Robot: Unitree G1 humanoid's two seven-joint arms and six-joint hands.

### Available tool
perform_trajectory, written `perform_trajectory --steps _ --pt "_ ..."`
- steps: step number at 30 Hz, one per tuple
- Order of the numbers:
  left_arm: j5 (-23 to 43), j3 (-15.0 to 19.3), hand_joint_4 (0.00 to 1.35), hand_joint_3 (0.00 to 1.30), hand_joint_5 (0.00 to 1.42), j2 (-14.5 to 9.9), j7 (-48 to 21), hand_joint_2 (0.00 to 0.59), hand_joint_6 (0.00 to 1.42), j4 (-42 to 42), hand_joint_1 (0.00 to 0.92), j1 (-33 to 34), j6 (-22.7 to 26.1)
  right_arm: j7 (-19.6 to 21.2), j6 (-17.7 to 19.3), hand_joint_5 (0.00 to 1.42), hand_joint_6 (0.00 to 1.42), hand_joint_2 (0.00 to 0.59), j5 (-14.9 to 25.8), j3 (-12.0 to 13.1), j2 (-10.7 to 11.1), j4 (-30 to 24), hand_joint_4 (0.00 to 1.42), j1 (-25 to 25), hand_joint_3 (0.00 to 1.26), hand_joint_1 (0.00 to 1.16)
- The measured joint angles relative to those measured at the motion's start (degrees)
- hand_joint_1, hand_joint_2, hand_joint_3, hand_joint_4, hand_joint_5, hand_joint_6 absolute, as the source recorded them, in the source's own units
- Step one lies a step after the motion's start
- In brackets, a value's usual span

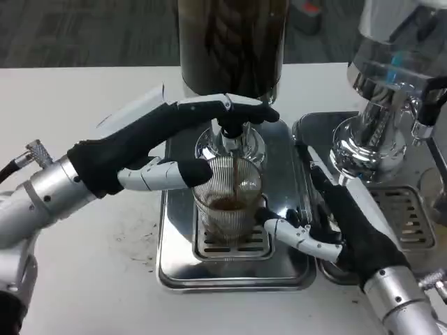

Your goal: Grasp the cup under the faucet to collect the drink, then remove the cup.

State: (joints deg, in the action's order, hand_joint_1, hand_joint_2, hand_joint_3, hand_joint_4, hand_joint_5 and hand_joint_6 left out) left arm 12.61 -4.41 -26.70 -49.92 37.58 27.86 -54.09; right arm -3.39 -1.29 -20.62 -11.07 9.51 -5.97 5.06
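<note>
A ribbed clear cup (227, 199) stands on the steel drip tray (174, 269) under the faucet (232, 136). A dark stream runs into it and dark drink lies in its bottom. My left hand (140, 150) reaches in from the left. Its long fingers (230, 108) lie stretched over the top of the faucet, pressing on it, and its thumb (174, 174) touches the cup's left rim. My right hand (349, 223) lies at the tray's right edge. Its thumb (290, 230) touches the cup's lower right side. Its other fingers (314, 171) stretch past the cup with a gap.
The dark dispenser tank (230, 49) rises right behind the faucet. A second shiny dispenser (380, 105) with its own grated tray (408, 216) stands close on the right, just behind my right hand. Bare white table (91, 272) lies to the left and front.
</note>
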Motion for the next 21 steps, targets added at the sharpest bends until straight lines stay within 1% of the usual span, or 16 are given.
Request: perform_trajectory --steps 15,21 --pt "0.0 -0.6 0.23 0.30 0.24 -0.6 0.5 0.094 0.25 -0.6 0.000 -0.1 0.0 -0.2 0.0 0.00 0.00 0.215 0.9 -0.9 -0.1 3.2 0.00 -2.6 0.00 0.60" --pt "0.0 -0.7 0.23 0.30 0.24 -1.1 0.8 0.099 0.25 -0.9 0.000 -0.2 0.0 -0.6 0.0 0.00 0.01 0.216 1.7 -1.0 -0.1 3.6 0.00 -3.2 0.00 0.60"
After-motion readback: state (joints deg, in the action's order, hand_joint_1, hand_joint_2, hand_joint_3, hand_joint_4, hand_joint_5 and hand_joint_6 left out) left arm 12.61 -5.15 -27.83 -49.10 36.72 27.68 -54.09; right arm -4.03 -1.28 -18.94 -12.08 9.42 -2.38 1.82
